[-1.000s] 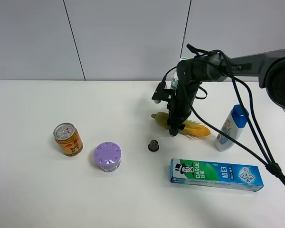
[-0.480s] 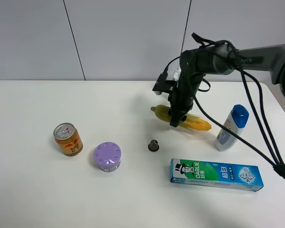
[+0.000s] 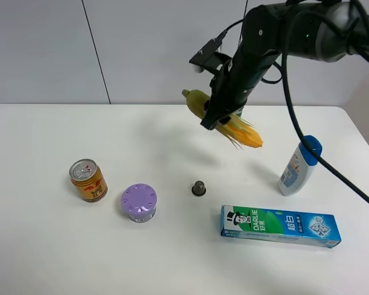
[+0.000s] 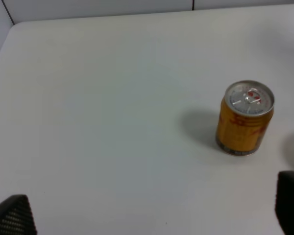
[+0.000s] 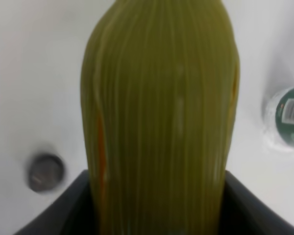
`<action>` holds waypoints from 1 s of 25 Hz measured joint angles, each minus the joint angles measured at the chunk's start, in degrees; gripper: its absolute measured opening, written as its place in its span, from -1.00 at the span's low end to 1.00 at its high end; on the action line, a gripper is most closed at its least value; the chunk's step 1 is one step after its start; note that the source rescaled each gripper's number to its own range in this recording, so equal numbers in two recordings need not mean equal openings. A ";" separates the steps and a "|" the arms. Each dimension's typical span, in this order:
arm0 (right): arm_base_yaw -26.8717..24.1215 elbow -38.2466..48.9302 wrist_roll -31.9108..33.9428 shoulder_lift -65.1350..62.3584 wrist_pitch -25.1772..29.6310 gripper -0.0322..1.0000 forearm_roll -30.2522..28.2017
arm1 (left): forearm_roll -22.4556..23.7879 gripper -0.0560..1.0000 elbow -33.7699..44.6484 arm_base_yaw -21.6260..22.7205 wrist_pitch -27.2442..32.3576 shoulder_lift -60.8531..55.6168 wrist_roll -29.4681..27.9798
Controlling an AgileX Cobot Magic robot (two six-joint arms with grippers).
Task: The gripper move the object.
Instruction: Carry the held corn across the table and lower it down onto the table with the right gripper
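My right gripper (image 3: 211, 121) is shut on the ear of corn (image 3: 241, 131) and holds it tilted, high above the white table (image 3: 43, 135), at the back right. The green husk end points up and left, the yellow kernel end down and right. In the right wrist view the husk (image 5: 161, 107) fills the picture between the black jaws of the gripper (image 5: 161, 218). My left gripper (image 4: 149, 213) is open and empty above the table's left side, near the can; only its two black fingertips (image 4: 12, 215) show.
On the table stand an orange can (image 3: 87, 180) (image 4: 245, 117), a purple round container (image 3: 139, 202), a small dark cap (image 3: 198, 187) (image 5: 45, 171), a green toothpaste box (image 3: 280, 225) and a white bottle with a blue cap (image 3: 299, 165). Another bottle (image 5: 289, 115) shows behind the corn.
My right gripper has lifted the corn off the table and carried it up and slightly back. The left arm and the other objects have not moved.
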 joint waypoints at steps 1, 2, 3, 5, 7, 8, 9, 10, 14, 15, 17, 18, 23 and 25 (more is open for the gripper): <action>0.52 0.00 4.67 -0.69 0.00 -0.93 0.34 | 0.00 1.00 0.00 0.00 0.00 0.00 0.00; 0.95 0.00 8.79 -1.26 0.00 -0.93 0.54 | 0.00 1.00 0.00 0.00 0.00 0.00 0.00; 1.44 0.00 14.07 -1.63 -0.20 -0.93 0.62 | 0.00 1.00 0.00 0.00 0.00 0.00 0.00; 2.28 0.00 24.55 -2.00 -1.12 -0.93 0.93 | 0.00 1.00 0.00 0.00 0.00 0.00 0.00; 3.17 0.00 33.44 -2.07 -3.35 -0.93 0.93 | 0.00 1.00 0.00 0.00 0.00 0.00 0.00; 3.60 0.00 37.36 -2.07 -4.82 -0.93 0.93 | 0.00 1.00 0.00 0.00 0.00 0.00 0.00; 4.05 0.00 40.05 -2.00 -6.20 -0.93 0.89 | 0.00 1.00 0.00 0.00 0.00 0.00 0.00; 4.63 0.00 42.39 -1.89 -7.94 -0.93 0.89 | 0.00 1.00 0.00 0.00 0.00 0.00 0.00; 6.73 0.00 47.96 -0.36 -14.70 -0.93 0.94 | 0.00 1.00 0.00 0.00 0.00 0.00 0.00; 7.20 -0.16 49.40 0.39 -15.99 -0.93 0.94 | 0.00 1.00 0.00 0.00 0.00 0.00 0.00; 7.90 -1.55 51.38 3.00 -16.94 -0.93 0.94 | 0.00 1.00 0.00 0.00 0.00 0.00 0.00; 8.31 -2.96 51.71 4.35 -17.07 -0.93 0.94 | 0.00 1.00 0.00 0.00 0.00 0.00 0.00; 10.04 -13.96 51.14 12.61 -13.56 -0.93 0.94 | 0.00 1.00 0.00 0.00 0.00 0.00 0.00; 10.27 -19.53 50.82 15.73 -10.57 -0.93 1.00 | 0.00 1.00 0.00 0.00 0.00 0.00 0.00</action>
